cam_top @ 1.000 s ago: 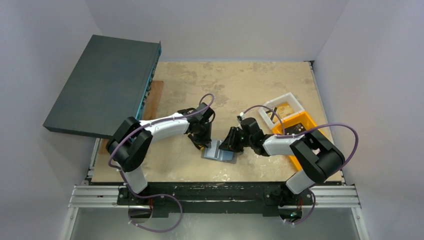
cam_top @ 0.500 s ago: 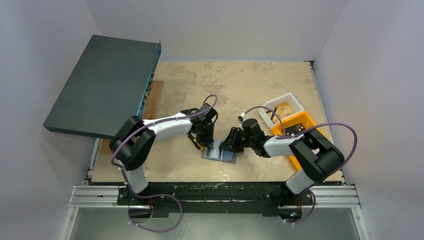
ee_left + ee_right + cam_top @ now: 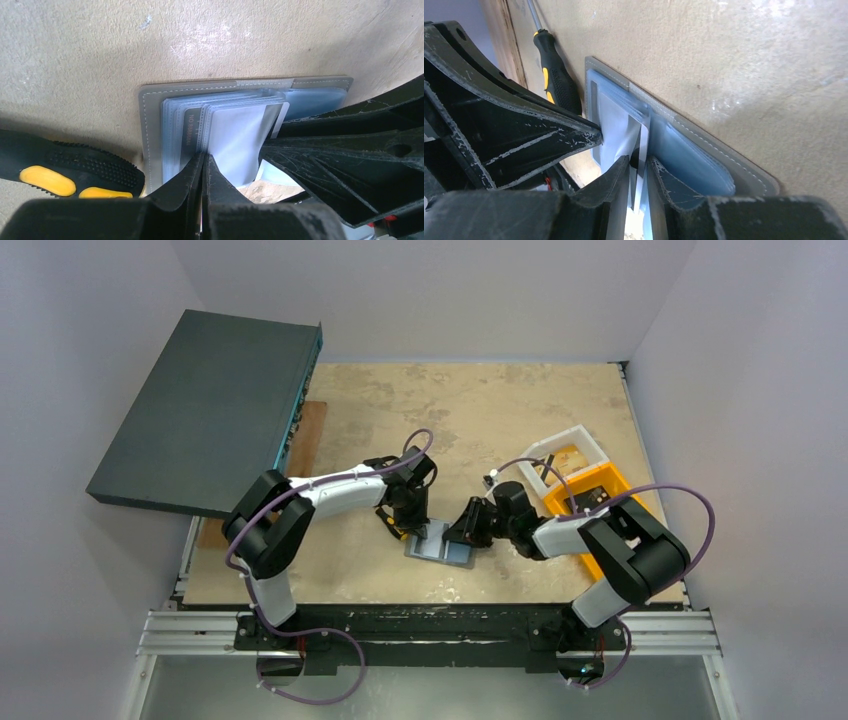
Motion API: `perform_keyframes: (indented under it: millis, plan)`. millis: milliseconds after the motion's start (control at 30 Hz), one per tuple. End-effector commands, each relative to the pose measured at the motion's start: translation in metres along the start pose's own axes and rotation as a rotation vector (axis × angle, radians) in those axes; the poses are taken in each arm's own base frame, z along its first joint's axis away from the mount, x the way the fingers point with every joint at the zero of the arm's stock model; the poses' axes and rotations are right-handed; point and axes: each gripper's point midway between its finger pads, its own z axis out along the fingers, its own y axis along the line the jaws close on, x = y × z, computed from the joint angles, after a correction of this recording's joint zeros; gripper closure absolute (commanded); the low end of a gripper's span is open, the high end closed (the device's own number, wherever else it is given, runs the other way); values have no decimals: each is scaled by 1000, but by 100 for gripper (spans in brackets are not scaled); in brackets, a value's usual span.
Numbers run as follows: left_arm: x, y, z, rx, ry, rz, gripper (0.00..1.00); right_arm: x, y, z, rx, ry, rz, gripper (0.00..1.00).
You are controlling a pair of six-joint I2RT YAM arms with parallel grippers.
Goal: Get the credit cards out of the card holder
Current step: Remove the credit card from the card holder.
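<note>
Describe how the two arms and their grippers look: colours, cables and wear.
Both arms have black joints with white link shells, and a purple cable loops along each. The left gripper and right gripper have black, tapered plastic fingers, scuffed with pale scratches.

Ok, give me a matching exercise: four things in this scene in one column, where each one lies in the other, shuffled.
1. card holder
2. screwdriver
3. dark flat box
4. orange bin

A. far left, overhanging the edge
B. far right side
C. lying open near the middle
D. alongside the card holder

Pairs: 1-C, 2-D, 3-A, 4-B
</note>
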Motion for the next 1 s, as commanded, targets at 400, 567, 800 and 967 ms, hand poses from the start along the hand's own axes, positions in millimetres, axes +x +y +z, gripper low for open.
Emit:
perform_keyframes:
  millis: [400, 567, 800, 967]
  plan:
    - [8, 34, 16, -135, 4, -59, 100, 4, -24, -9, 56, 13, 39, 100]
    - [7, 42, 16, -149, 4, -76, 100, -2, -34, -16, 107, -9, 23, 100]
    - [7, 45, 16, -153, 5, -84, 100, -5, -35, -21, 106, -21, 8, 100]
    - [7, 42, 17, -140, 8, -86, 100, -1, -27, -17, 48, 9, 10, 73]
